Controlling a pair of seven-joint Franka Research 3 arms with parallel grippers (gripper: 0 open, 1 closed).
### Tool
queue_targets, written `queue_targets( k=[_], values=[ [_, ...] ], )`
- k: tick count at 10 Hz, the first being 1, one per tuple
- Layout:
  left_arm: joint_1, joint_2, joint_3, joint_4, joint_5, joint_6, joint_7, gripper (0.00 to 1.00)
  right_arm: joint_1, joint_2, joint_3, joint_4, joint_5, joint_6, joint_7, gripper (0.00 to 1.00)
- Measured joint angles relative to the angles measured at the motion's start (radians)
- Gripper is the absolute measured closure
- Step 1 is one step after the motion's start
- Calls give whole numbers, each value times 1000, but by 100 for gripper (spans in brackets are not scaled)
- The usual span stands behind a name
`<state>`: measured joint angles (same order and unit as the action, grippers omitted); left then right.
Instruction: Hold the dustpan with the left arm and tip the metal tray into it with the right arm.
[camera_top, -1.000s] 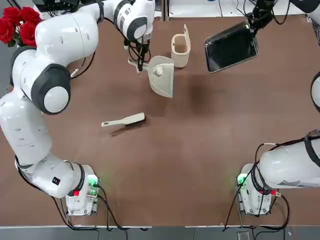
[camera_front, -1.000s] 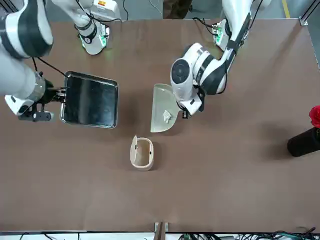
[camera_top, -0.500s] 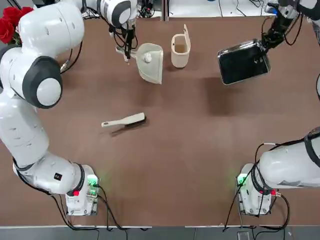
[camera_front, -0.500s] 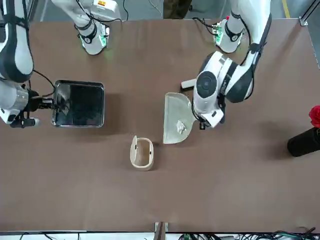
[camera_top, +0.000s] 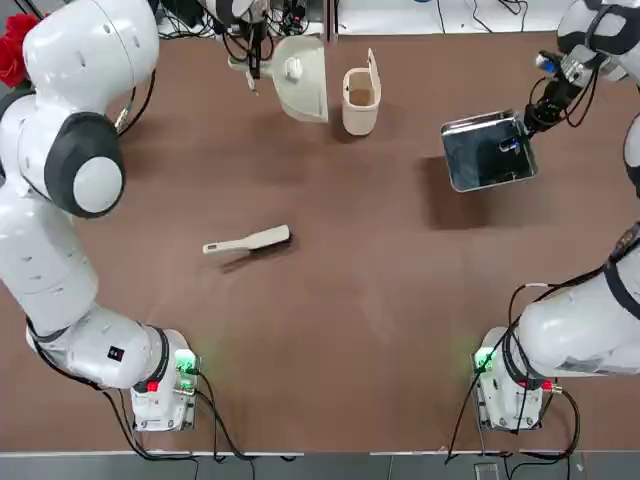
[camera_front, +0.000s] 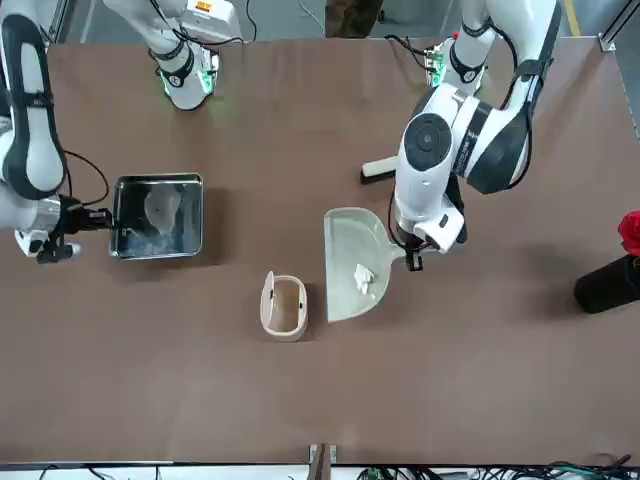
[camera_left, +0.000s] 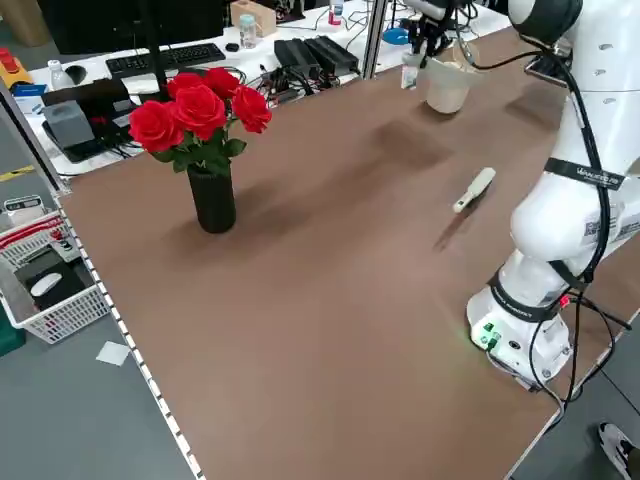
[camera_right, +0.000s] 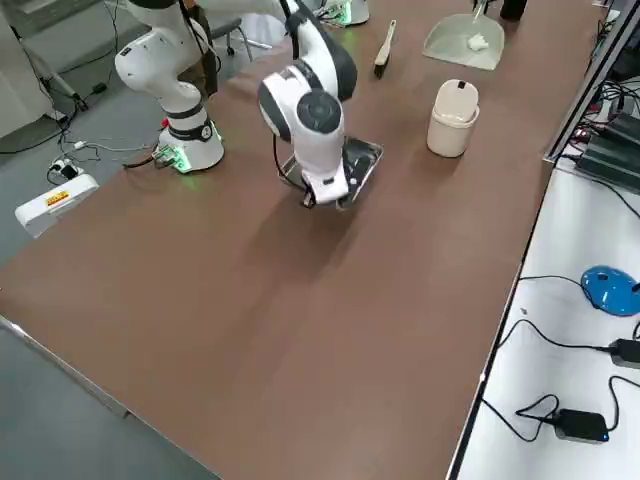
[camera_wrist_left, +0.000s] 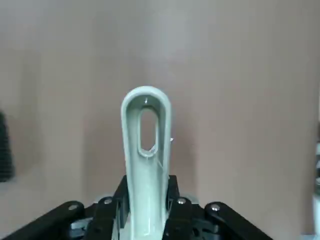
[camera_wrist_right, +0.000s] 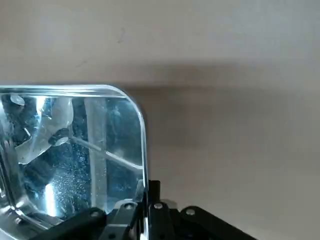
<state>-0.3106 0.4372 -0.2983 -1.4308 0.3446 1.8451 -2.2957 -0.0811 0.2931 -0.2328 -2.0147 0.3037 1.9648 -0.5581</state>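
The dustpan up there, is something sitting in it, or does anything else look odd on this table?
Yes: a small white crumpled scrap lies in the dustpan, which the left tool holds by its handle. The metal tray, gripped at its rim by the right tool, looks empty. The hand brush lies unused.

I see the dustpan (camera_top: 300, 74), cream plastic with a wide flat scoop, at about 11 o'clock on the table in the top view, near the far edge. A small white crumpled scrap (camera_front: 363, 278) sits in the scoop. Its looped handle (camera_wrist_left: 145, 150) is clamped in the left gripper (camera_front: 411, 251). The metal tray (camera_top: 487, 152), shiny, square, rounded corners, is at about 2 o'clock, roughly level, well above the table. The right gripper (camera_front: 92, 215) pinches its rim.
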Motion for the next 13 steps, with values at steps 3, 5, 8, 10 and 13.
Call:
queue_targets(
  k=[3,5,8,10,13],
  values=[
    [-39,68,2,75,130,86,-19,67,-1,129,-2,4,94,83,-120,95],
    [-92,97,3,95,227,125,-67,67,-3,159,-7,8,115,106,-147,95],
    [-120,119,22,155,279,157,-138,67,-4,177,-12,10,119,119,-150,95],
    [-142,119,55,169,297,211,-169,67,-5,180,-16,11,121,120,-152,93],
    [-319,125,264,170,313,314,-261,67,-5,181,-23,13,124,117,-153,92]
  ],
)
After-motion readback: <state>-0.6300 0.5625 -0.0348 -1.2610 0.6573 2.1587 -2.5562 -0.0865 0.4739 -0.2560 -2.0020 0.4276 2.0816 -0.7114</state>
